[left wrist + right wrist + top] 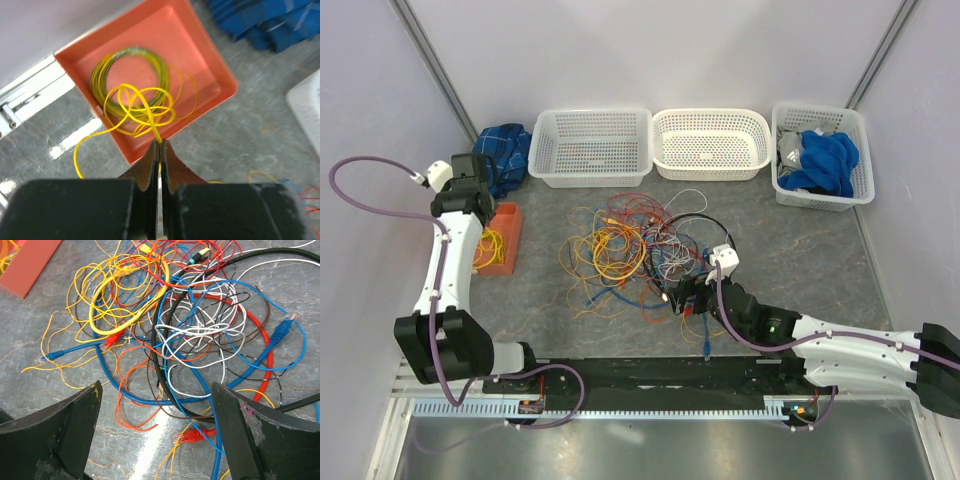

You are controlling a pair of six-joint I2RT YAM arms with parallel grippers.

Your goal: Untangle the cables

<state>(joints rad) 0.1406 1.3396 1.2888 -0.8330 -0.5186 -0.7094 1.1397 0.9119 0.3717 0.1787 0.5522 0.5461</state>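
The cables (630, 250) lie in a jumble of yellow, orange, red, blue and white wires mid-table, with a thicker black loop (712, 224) at their right. My right gripper (688, 300) hovers open over the pile's near edge; in its wrist view the fingers straddle the cables (190, 325) and the black cable (165, 330), holding nothing. My left gripper (160, 143) is shut on a yellow wire (145, 112) that trails down into a coil in the orange tray (210, 75). From above, the left gripper (478, 205) sits over that tray (506, 232).
Three white baskets line the back: an empty one (590, 148), another empty one (710, 145), and one with blue cloth (820, 155). A blue folded cloth (505, 150) lies at the back left. Walls close in on both sides.
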